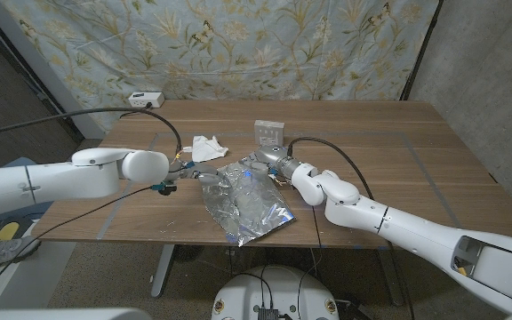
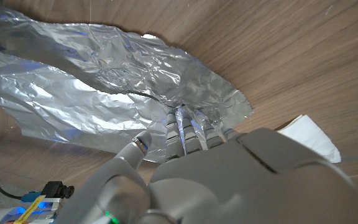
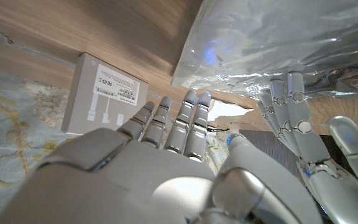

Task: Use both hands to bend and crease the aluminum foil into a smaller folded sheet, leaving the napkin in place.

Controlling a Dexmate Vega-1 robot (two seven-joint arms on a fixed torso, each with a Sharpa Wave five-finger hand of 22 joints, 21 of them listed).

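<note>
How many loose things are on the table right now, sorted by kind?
Aluminum foil sheet: 1
White napkin: 1
Small white box with a label: 1
White power strip: 1
Total: 4

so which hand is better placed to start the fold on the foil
Probably the left hand: its fingers already touch the edge of the crinkled silver aluminum foil sheet. The right hand hovers open beside it.

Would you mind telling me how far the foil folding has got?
Early stage. The foil lies crumpled and mostly spread on the table, with no clean crease visible. Both robot hands are at its far edge: the left robot hand touches it, the right robot hand is beside it. The napkin sits untouched. The folding remains.
</note>
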